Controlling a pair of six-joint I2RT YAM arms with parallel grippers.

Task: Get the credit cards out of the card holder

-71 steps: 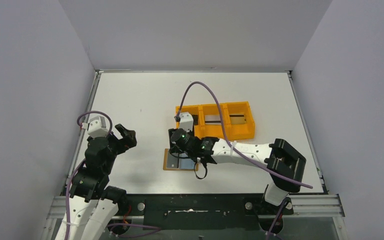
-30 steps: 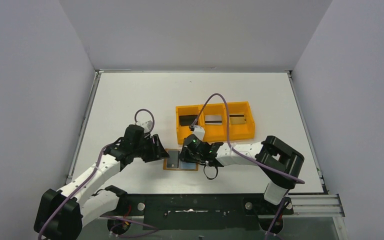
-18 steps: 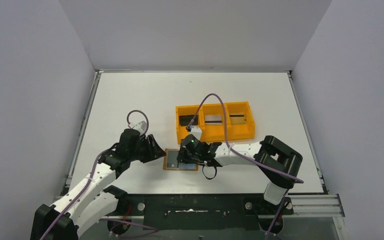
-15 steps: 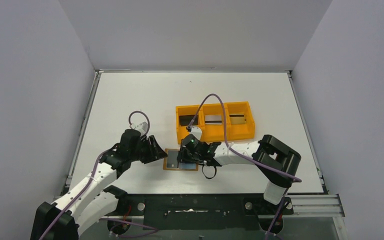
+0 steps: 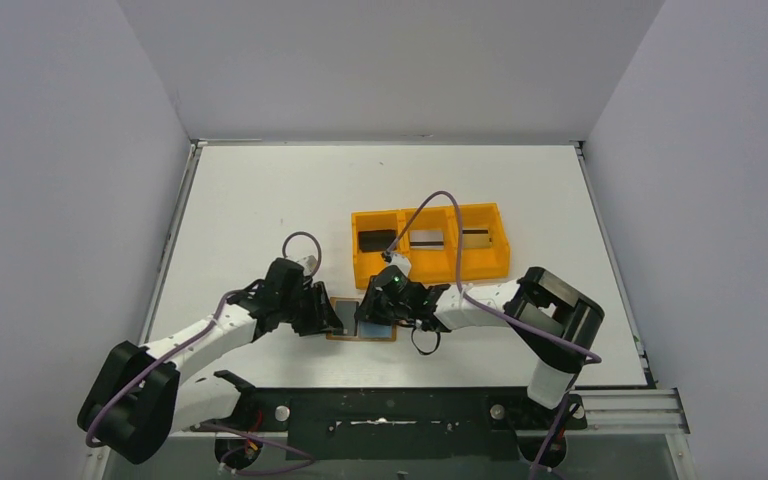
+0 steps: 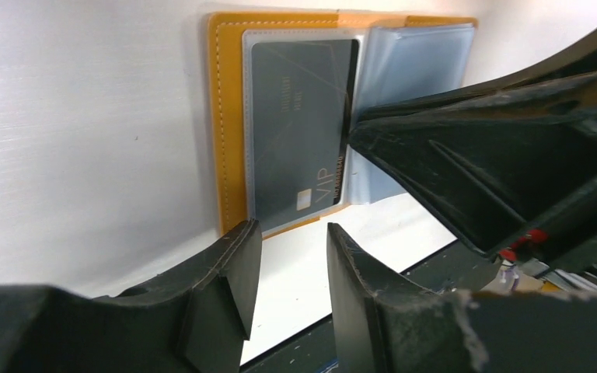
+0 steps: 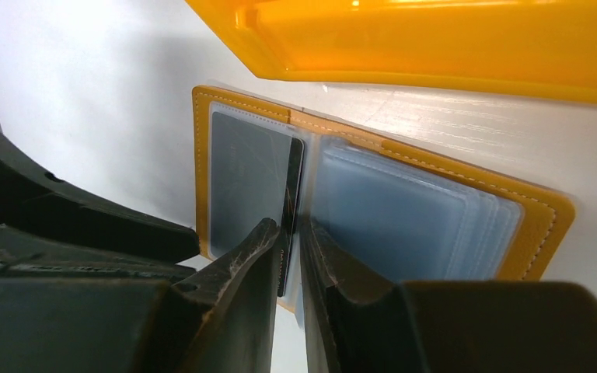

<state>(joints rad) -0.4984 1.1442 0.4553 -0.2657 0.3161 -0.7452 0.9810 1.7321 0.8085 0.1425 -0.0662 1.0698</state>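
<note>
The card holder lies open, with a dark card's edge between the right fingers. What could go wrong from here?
1. The left gripper is open beside the card holder and seems not to pin it, so the holder may lift or slide with the card.
2. The right gripper is not yet closed on the thin edge of the dark card, which sits in a clear sleeve; the grip may slip.
</note>
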